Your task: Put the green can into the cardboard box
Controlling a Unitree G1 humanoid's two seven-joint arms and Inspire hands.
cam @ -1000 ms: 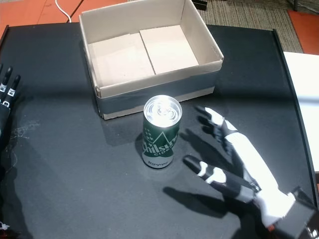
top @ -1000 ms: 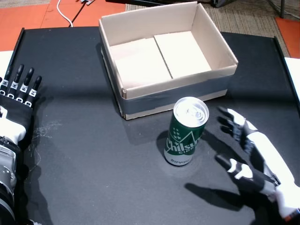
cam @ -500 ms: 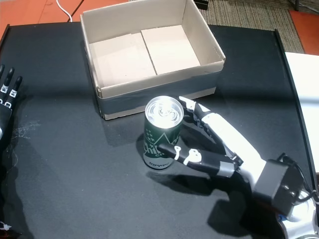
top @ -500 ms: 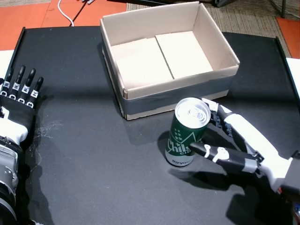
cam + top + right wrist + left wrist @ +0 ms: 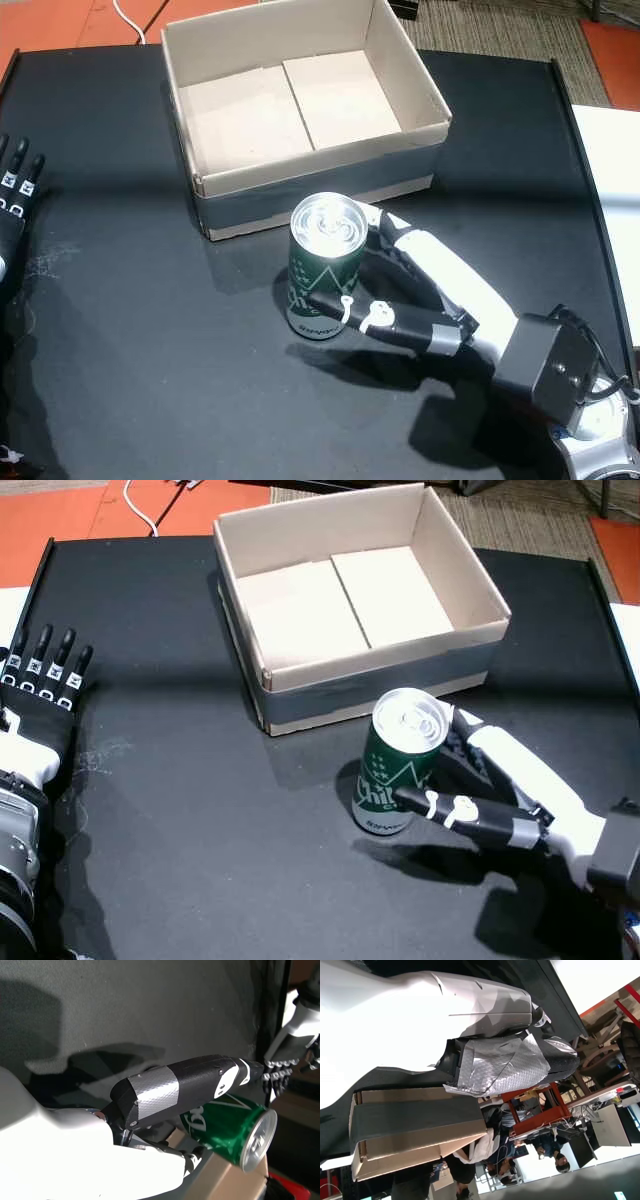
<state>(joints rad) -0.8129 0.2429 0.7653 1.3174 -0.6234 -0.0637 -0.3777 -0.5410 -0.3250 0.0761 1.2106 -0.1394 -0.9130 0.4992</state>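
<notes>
Green can (image 5: 398,765), upright, frame centre, just below cardboard box (image 5: 290,685); right hand (image 5: 500,785) open around it; left hand (image 5: 40,695) open, far left.

Right robot hand (image 5: 500,790) fingers hidden behind green can (image 5: 395,770).

Up close in the right wrist view, the right robot hand (image 5: 150,1125) filled the frame, its white shell low and its black thumb (image 5: 185,1090), banded in silver tape, lying across the green aluminium can (image 5: 235,1127). The can showed on its side in this turned picture, its silver top facing the lower right. Behind lay the dark matte surface (image 5: 125,1005), shadowed. Tan cardboard (image 5: 220,1182) sat just beside the can. The left robot hand (image 5: 295,1035) showed far off at the edge.
</notes>
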